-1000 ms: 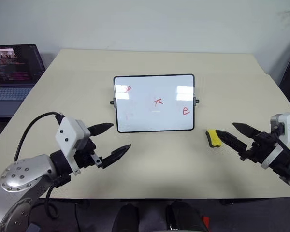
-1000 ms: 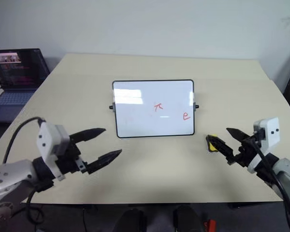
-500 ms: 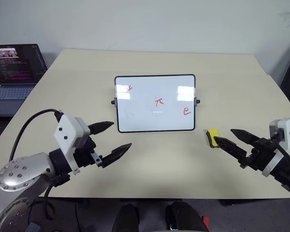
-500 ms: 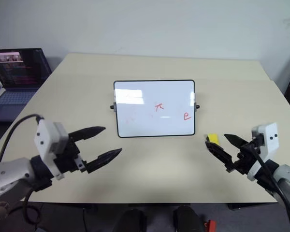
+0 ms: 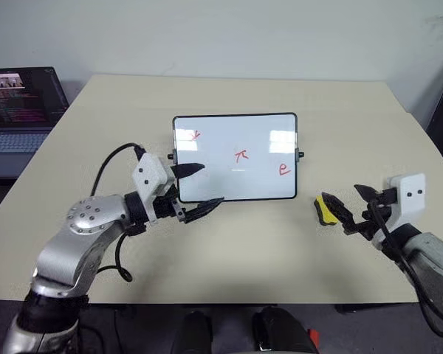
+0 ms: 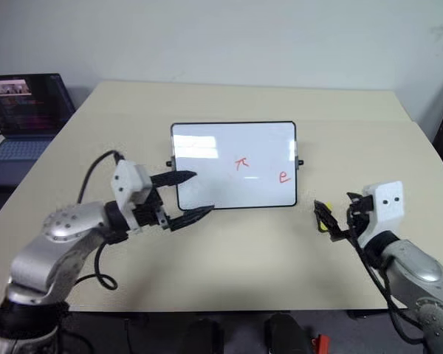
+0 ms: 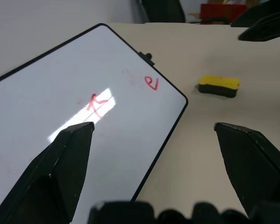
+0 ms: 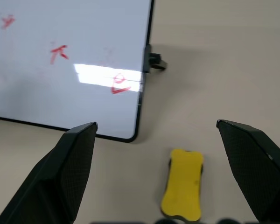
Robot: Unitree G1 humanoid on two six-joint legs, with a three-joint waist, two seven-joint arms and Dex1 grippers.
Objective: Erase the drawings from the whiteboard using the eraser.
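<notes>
The whiteboard (image 5: 235,156) lay mid-table in the head view, all three drawings (image 5: 241,155) unerased; the left gripper (image 5: 198,189) gaped empty at its near corner. In the right wrist view the eraser (image 8: 182,190) lay untouched on the table (image 8: 214,70) between the right gripper's (image 8: 163,158) wide, empty fingers.

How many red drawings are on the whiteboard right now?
3. A squiggle near the whiteboard's top left corner, a pi-like sign in the middle, and an e-like loop at the lower right. None looks hidden.
</notes>
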